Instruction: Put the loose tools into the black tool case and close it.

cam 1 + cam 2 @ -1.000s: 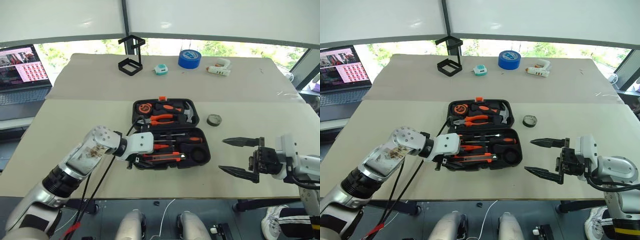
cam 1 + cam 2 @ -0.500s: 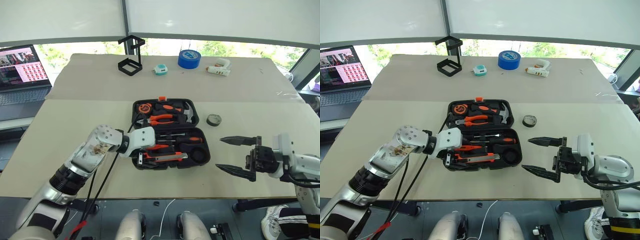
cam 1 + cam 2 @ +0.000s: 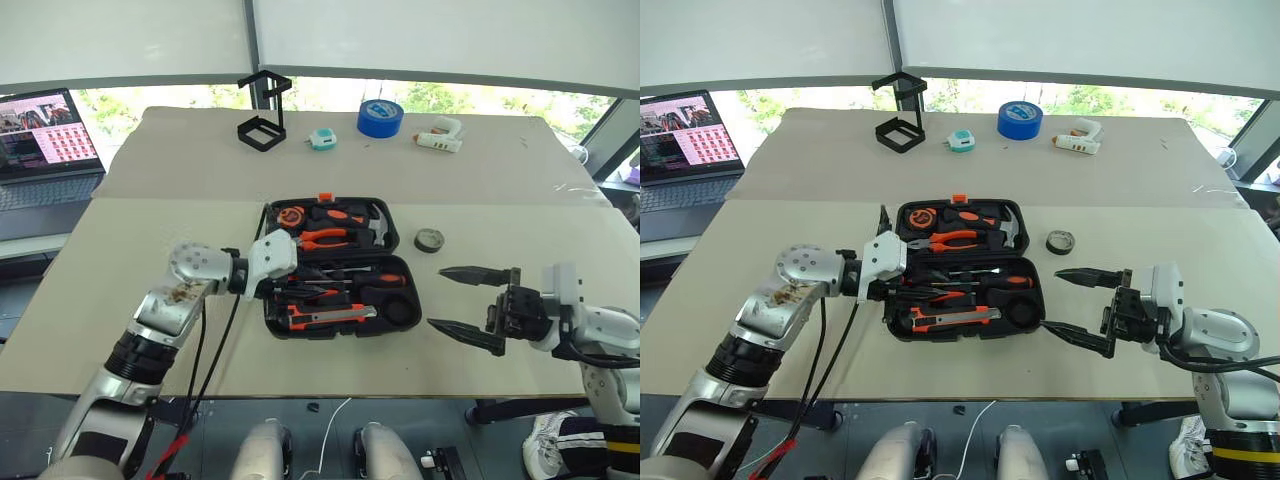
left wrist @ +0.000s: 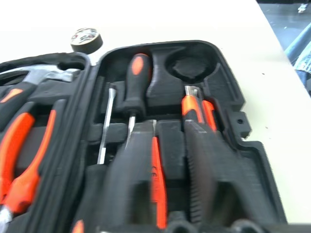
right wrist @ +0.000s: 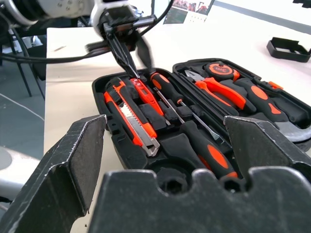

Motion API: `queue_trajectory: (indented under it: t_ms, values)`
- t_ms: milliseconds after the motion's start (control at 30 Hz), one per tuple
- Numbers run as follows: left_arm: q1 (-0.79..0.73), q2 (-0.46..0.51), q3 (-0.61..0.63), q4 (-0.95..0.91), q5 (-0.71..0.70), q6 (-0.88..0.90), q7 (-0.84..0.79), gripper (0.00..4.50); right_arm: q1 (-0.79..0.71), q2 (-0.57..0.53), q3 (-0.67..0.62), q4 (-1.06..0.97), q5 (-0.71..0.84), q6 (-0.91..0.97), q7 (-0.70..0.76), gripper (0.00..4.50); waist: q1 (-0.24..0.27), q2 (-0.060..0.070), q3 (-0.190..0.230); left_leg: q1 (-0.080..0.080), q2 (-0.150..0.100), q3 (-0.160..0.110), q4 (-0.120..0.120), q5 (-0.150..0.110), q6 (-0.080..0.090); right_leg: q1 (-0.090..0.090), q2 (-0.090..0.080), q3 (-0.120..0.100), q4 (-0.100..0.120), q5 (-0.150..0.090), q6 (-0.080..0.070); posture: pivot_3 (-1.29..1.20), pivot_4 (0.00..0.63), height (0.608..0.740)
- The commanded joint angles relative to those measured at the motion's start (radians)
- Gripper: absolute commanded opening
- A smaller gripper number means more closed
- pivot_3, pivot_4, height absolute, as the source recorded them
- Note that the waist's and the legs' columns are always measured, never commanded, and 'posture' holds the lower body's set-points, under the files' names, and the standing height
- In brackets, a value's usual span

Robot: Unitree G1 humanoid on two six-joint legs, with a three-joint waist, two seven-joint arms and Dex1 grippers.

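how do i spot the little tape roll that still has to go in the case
Find the open black tool case in the middle of the table. The small dark grey tape roll lies flat on the table just off its right side, much smaller than the blue roll at the far edge.

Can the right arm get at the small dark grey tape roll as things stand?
Probably yes. The small dark grey tape roll lies alone on the beige table, beside the open black plastic tool case. The right gripper hovers nearby, jaws wide open, nothing between them.

Bare bench (image 3: 520, 215) lies open between the right tool (image 3: 470, 305) and the small tape roll (image 3: 429, 240), while the left tool (image 5: 127, 54) crowds the open tool case (image 3: 392, 325).
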Motion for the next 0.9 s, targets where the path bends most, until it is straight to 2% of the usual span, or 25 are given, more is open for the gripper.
queue_trajectory:
  t_ms: [33,300,567,700,767,900]
  values:
    - [0.026,-0.019,-0.04,0.008,0.048,-0.063,0.018,0.05,0.008,0.004,-0.031,-0.021,0.004,-0.025,-0.016,4.5,0.001,0.0,0.0,0.0,0.0,0.0,0.0,0.0,0.0,0.0,0.0,0.0,0.0,0.0,0.0,0.0,0.15,0.74]
    - [0.069,-0.036,-0.12,0.038,0.136,-0.067,0.049,0.05,0.006,0.006,-0.03,-0.019,0.002,-0.031,-0.028,4.5,0.001,0.001,0.0,0.001,0.0,0.0,0.0,0.0,0.0,0.002,-0.001,0.0,0.0,0.0,0.0,0.0,0.15,0.74]
    - [0.085,-0.055,-0.157,0.114,0.194,0.084,0.134,0.05,0.0,0.022,-0.019,-0.013,-0.008,-0.042,-0.04,4.5,0.006,0.001,-0.002,0.007,-0.001,0.0,0.0,0.0,0.001,0.007,-0.002,0.0,0.0,0.0,0.001,0.0,0.15,0.74]
    - [0.099,-0.07,-0.138,0.111,0.175,0.09,0.154,0.05,-0.002,0.026,-0.019,-0.009,-0.008,-0.045,-0.041,4.5,0.008,0.004,-0.004,0.013,0.0,0.0,0.0,0.0,0.001,0.015,-0.002,-0.001,-0.001,0.0,0.001,0.0,0.15,0.74]
    - [0.112,-0.067,-0.112,0.097,0.157,0.03,0.148,0.05,0.0,0.026,-0.023,-0.008,-0.008,-0.046,-0.041,4.5,0.007,0.004,-0.005,0.015,0.0,0.0,0.0,0.0,0.001,0.017,-0.003,-0.001,-0.001,0.0,0.001,0.0,0.15,0.74]
    - [0.135,-0.085,-0.006,0.063,0.073,-0.041,0.164,0.05,0.018,0.023,-0.048,-0.006,-0.007,-0.044,-0.055,4.5,0.0,0.004,-0.005,0.015,0.001,0.0,-0.001,0.0,0.001,0.016,-0.003,0.0,-0.001,0.0,0.001,0.0,0.15,0.74]
